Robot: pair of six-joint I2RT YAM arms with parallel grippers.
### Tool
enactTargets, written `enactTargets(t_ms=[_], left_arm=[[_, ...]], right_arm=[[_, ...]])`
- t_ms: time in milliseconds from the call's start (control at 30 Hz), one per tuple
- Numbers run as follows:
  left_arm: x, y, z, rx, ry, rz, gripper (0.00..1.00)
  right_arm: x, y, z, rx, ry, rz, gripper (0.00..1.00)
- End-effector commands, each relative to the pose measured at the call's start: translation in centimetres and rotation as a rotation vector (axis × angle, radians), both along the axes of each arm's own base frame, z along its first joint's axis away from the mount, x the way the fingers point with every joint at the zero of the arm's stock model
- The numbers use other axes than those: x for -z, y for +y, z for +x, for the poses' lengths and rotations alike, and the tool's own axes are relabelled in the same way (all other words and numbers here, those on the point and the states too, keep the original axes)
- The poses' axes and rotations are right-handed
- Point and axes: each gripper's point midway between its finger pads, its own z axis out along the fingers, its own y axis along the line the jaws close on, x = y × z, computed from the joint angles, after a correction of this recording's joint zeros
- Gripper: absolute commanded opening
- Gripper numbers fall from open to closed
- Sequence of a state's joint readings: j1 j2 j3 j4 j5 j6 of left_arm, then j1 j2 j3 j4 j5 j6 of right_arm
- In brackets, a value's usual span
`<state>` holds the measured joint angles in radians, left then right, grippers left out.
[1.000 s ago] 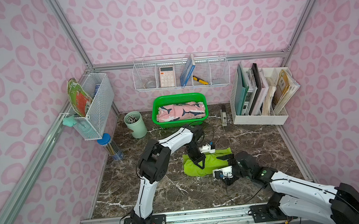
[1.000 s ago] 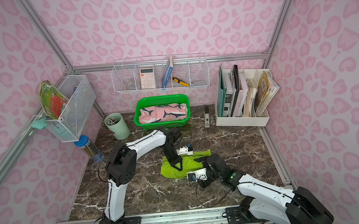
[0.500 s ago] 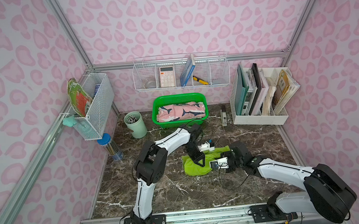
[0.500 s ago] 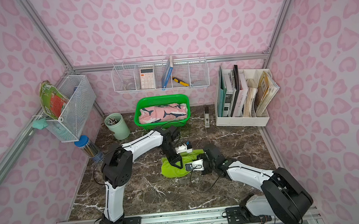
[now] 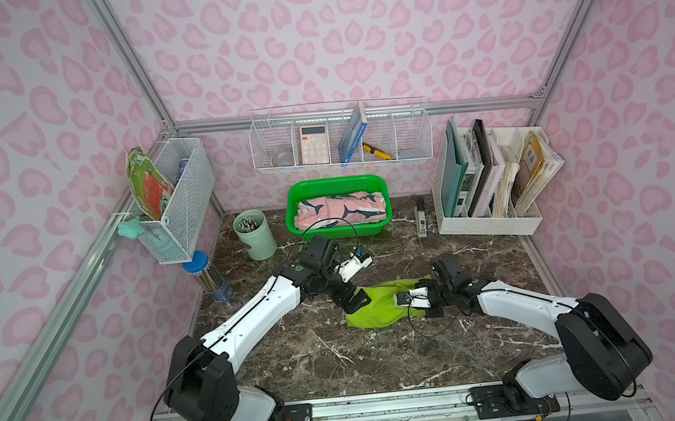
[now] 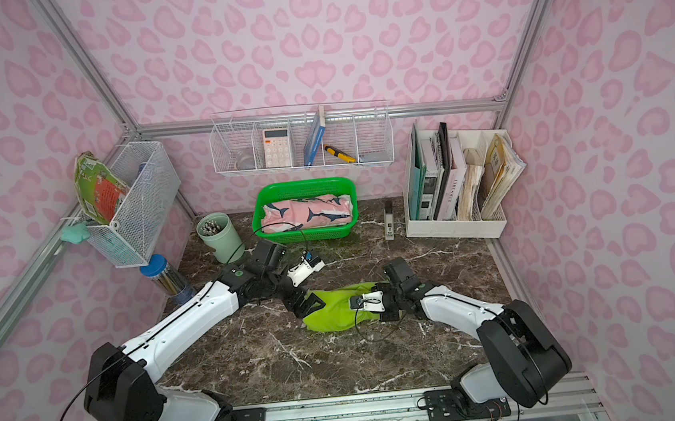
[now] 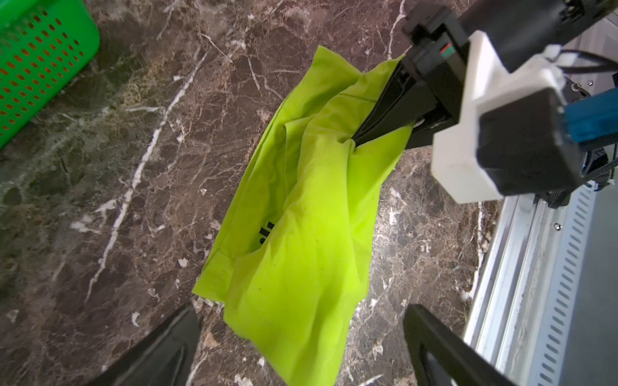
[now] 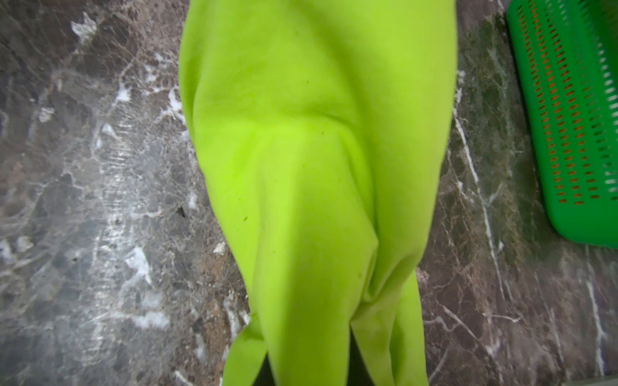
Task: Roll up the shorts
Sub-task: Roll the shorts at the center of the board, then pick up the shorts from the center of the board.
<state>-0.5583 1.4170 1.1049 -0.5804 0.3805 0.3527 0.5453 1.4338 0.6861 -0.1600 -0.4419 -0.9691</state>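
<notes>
Plain lime green cloth shorts point(image 5: 378, 310) lie bunched in a long, loose bundle at the middle of a dark marble-patterned tabletop point(image 5: 319, 359). They sit in front of a green perforated plastic basket point(image 5: 297, 194) and clear of it. In both top views the two arms reach in from the near edge and meet at the bundle, one at each end. The right gripper point(image 7: 359, 137) has its black fingers pressed together on a fold at one end of the shorts. In the right wrist view the cloth point(image 8: 317, 150) rises in a ridge toward that pinch. At the opposite end the left gripper point(image 7: 301, 310) stands with its fingers spread wide to either side of the cloth's tip, clasping nothing. A small black logo point(image 7: 266, 230) peeks out from under a fold. The other pair, pink cloth shorts with navy-and-white shark print point(image 5: 340, 211), lies as a thick bundle inside the basket at the back of the table.
</notes>
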Motion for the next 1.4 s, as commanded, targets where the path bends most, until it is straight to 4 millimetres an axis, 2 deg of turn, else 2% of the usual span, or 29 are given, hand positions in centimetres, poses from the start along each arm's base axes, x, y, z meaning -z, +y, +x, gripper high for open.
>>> enactTargets(t_ms=[0,100,233,333,433,567,867,900,967,1000,1100,1133,1267,1300,1333,1367], left_arm=[[1.1,0.2,-0.2,0.051,-0.143,0.123,0.99],[2.3,-1.7,-1.3,0.115,-0.282,0.159,0.99],[3.6,-2.8,-1.4,0.142,-0.384,0.234,0.99],[4.7,-3.1,-0.6,0.153,-0.418,0.267,0.99],[5.7,-3.1,0.6,0.12,-0.443,0.306,0.99],[7.2,-3.9,0.1,0.136,-0.384,0.279,0.99],[12.2,-5.6,-2.4,0.197,-0.138,0.255,0.99],[12.8,-5.6,-2.6,0.205,-0.108,0.263,0.97],[13.7,-5.7,-3.0,0.208,-0.063,0.272,0.89],[14.0,-5.7,-3.2,0.209,-0.045,0.275,0.8],[15.0,-5.7,-3.5,0.201,0.004,0.292,0.43],[15.2,-5.6,-3.5,0.195,0.015,0.299,0.34],[15.3,-5.2,-3.6,0.185,0.044,0.32,0.17],[15.1,-5.1,-3.6,0.178,0.05,0.324,0.11],[15.0,-5.0,-3.7,0.171,0.054,0.324,0.0],[14.9,-4.8,-3.6,0.16,0.053,0.325,0.0]], right_arm=[[1.8,-1.3,-3.6,-0.005,0.229,-0.061,0.0],[1.7,-1.3,-3.6,-0.013,0.275,-0.055,0.0],[1.6,-1.3,-3.8,-0.03,0.341,-0.051,0.0],[2.3,-1.7,-3.7,-0.025,0.349,-0.077,0.0],[1.9,-1.6,-3.6,-0.027,0.328,-0.06,0.0],[1.2,-1.4,-3.2,-0.025,0.309,-0.026,0.0],[1.8,-1.6,-3.4,-0.018,0.328,-0.044,0.0],[1.8,-1.6,-3.3,-0.017,0.326,-0.045,0.0],[1.8,-1.6,-3.3,-0.015,0.325,-0.043,0.0],[1.8,-1.6,-3.1,-0.01,0.321,-0.04,0.0],[2.0,-1.9,-3.0,0.001,0.315,-0.048,0.0],[2.1,-1.9,-3.0,0.005,0.315,-0.053,0.0],[2.3,-2.2,-2.9,0.018,0.301,-0.063,0.0],[2.4,-2.4,-2.9,0.024,0.297,-0.072,0.0],[2.4,-2.5,-2.8,0.031,0.289,-0.078,0.0],[2.5,-2.6,-2.8,0.033,0.289,-0.081,0.0]])
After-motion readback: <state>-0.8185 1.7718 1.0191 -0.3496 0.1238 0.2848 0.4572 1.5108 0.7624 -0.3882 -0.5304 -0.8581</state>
